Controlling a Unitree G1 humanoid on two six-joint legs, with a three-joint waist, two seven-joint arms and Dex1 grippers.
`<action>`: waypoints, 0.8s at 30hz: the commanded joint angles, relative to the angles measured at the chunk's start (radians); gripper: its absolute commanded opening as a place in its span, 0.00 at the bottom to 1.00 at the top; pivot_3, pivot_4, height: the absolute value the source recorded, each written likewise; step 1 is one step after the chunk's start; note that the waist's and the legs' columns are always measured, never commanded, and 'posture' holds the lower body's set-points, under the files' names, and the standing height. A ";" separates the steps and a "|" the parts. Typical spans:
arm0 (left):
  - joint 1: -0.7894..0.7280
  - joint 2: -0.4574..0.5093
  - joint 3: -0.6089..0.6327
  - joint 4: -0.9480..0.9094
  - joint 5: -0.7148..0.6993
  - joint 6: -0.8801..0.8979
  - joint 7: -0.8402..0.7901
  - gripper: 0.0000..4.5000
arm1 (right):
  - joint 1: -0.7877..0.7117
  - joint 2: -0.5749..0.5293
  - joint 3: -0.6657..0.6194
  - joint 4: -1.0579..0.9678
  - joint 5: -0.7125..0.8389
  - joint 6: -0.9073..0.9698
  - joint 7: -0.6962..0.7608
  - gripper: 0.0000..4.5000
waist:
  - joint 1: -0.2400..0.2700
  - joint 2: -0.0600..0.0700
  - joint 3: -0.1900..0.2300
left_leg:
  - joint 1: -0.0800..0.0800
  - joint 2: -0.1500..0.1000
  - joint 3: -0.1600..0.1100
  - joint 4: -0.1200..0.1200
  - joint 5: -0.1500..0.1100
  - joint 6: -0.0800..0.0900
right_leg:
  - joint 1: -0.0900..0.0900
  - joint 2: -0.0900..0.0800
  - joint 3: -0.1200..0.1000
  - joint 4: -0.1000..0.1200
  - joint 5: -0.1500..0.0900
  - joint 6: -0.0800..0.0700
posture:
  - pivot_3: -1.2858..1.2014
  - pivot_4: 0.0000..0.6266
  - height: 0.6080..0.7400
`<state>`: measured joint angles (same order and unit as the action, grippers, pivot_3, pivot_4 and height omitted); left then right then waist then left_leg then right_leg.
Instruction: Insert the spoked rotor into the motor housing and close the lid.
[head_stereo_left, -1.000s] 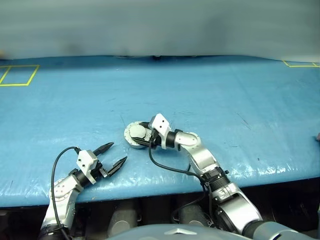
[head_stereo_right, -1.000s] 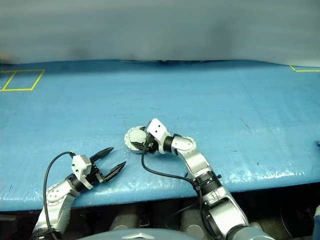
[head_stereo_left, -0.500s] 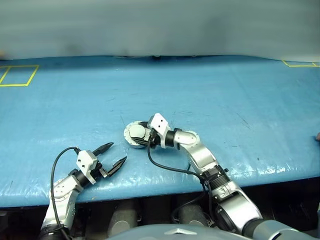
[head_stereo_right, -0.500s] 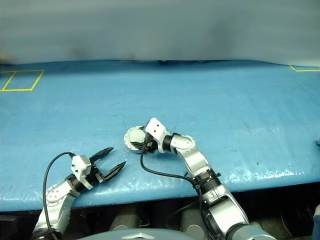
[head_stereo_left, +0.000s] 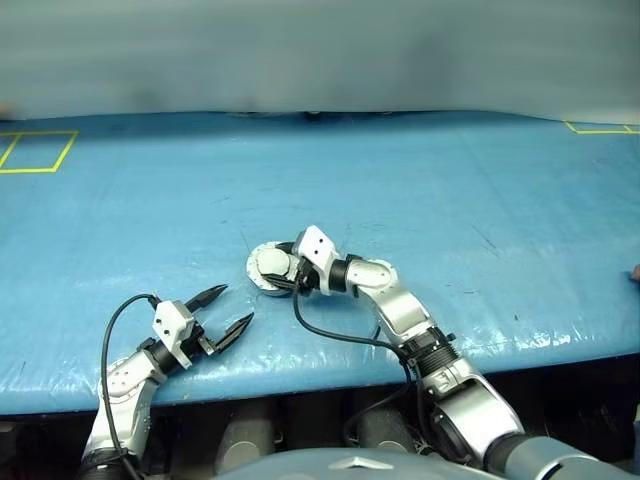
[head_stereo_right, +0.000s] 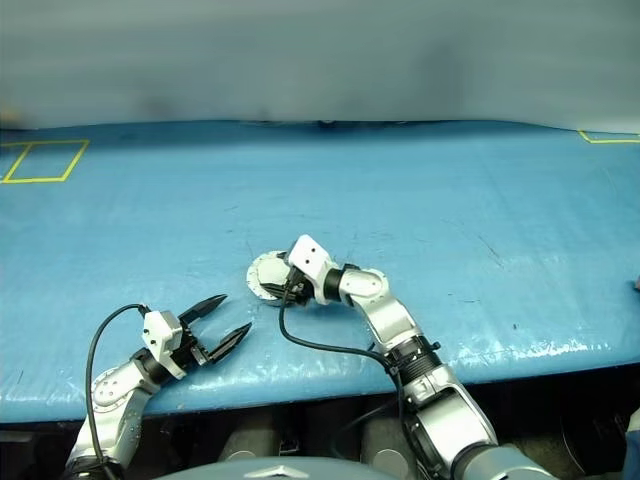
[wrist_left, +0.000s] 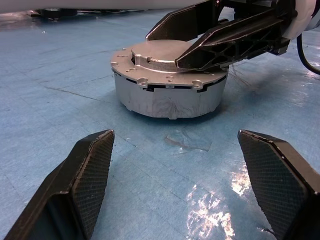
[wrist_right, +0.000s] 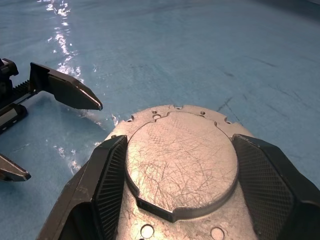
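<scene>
- Yellow tape square at the far left of the blue mat.
- Left gripper near the mat's front edge, level, fingers spread wide with nothing between them. It aims at the motor unit, clearly apart from it.
- Motor housing sits flat on the mat about mid-width, just right of the left gripper's line — a shallow grey metal cup with a plain outer wall.
- Lid is down on the housing, outer face up: scratched grey, raised middle circle, small holes round the flange. A dark notched seam shows where lid meets cup in the left wrist view.
- Right gripper reaches in from the right, its two black fingers spread over the lid top, one each side of the raised circle. Whether they press on the metal or hover just above it — cannot tell.
</scene>
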<state>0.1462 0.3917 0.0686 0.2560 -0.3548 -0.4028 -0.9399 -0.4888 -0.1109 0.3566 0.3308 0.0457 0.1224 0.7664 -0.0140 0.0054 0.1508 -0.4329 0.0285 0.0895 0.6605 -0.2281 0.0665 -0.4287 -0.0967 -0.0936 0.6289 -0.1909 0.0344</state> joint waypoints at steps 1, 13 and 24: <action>0.008 0.002 0.006 0.014 0.001 0.004 -0.003 0.94 | -0.009 -0.019 -0.019 0.010 -0.007 0.020 -0.004 0.66 | 0.000 0.000 0.000 | 0.000 0.000 0.000 0.000 0.000 0.000 | 0.000 0.000 0.000 0.000 0.000 0.000 | 0.52 0.24 1.00; 0.011 0.002 0.005 0.012 0.004 0.003 -0.002 0.94 | -0.019 -0.028 -0.009 0.033 -0.009 0.017 0.024 0.66 | 0.001 0.000 0.000 | 0.000 0.000 0.000 0.000 0.000 0.000 | 0.000 0.000 0.000 0.000 0.000 0.000 | 0.52 0.24 1.00; 0.012 0.002 0.001 0.004 0.007 0.005 0.000 0.94 | -0.035 -0.030 -0.002 0.061 -0.035 0.010 0.007 0.66 | 0.001 0.000 0.000 | 0.000 0.000 0.000 0.000 0.000 0.000 | 0.000 -0.001 0.000 0.000 0.000 0.000 | 0.52 0.24 1.00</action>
<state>0.1451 0.3917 0.0680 0.2574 -0.3546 -0.4020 -0.9413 -0.5256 -0.1259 0.3588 0.3630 0.0440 0.1276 0.7990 -0.0133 0.0055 0.1508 -0.4329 0.0285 0.0895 0.6601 -0.2282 0.0664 -0.4288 -0.0974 -0.0936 0.6287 -0.1911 0.0343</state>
